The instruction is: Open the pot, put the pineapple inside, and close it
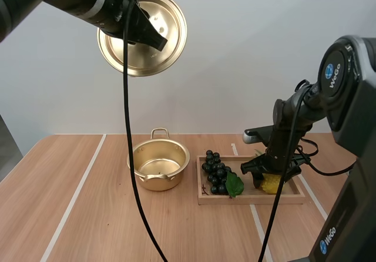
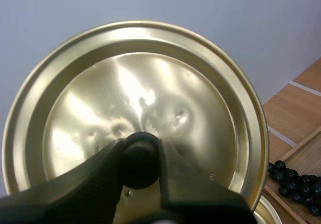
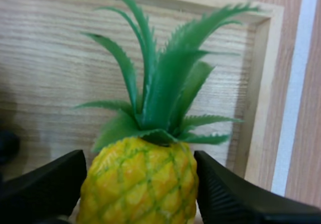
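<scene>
My left gripper [image 1: 148,34] holds the gold lid [image 1: 142,34] high above the table's left, shut on its black knob [image 2: 140,154]. The lid [image 2: 135,108] is tilted with its top face toward the wrist camera. The open gold pot [image 1: 158,167] stands uncovered on the table. A yellow pineapple [image 3: 140,184] with green leaves lies in the wooden tray [image 3: 261,83]. My right gripper [image 3: 140,194] has one finger against each side of the pineapple's body. In the high view the right gripper [image 1: 270,177] is down in the tray's right part at the pineapple [image 1: 272,184].
A bunch of dark grapes [image 1: 217,171] with a green leaf lies in the left half of the tray [image 1: 249,198], right of the pot. The grapes [image 2: 296,184] sit to the right of the raised lid. White lines cross the wooden table [image 1: 70,203].
</scene>
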Tool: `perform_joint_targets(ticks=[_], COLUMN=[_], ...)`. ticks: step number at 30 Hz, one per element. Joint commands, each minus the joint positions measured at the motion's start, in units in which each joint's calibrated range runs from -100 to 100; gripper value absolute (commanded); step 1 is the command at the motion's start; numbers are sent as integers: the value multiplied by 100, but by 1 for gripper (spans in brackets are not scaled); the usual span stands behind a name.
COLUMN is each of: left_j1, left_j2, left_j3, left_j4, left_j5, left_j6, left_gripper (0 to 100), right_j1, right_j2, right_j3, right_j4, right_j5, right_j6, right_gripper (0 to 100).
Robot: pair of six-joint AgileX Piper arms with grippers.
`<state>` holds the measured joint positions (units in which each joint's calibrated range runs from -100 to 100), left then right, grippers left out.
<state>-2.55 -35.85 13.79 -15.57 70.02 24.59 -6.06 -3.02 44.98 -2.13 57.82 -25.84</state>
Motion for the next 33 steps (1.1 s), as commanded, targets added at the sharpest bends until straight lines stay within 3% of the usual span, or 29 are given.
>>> perform_joint_targets(ticks=[1, 5, 6, 11, 12, 23, 33], left_j1=[-7, -7, -7, -7, -7, -7, -7], left_j2=[-45, -45, -45, -45, -45, -73, -220], left_j3=[-46, -46, -46, -46, -46, -76, -1165], left_j4=[-14, -14, -14, -14, -14, -39, -39], left_j5=[-117, -117, -117, -117, -117, -899, -2345], left_j6=[-40, -40, -40, -40, -40, -40, -40], left_gripper=[0, 0, 0, 0, 0, 0, 0], right_j1=[-24, -24, -24, -24, -24, -24, -15], right_j2=[0, 0, 0, 0, 0, -296, -1252], right_j3=[23, 23, 23, 23, 23, -535, -1589], right_j4=[-42, -42, -42, -142, -164, -67, 213], right_j5=[-133, -189, -190, -314, -356, 182, 296], right_j6=[11, -9, -9, -9, -9, 90, 90], right_gripper=[100, 100, 91, 8, 0, 0, 0])
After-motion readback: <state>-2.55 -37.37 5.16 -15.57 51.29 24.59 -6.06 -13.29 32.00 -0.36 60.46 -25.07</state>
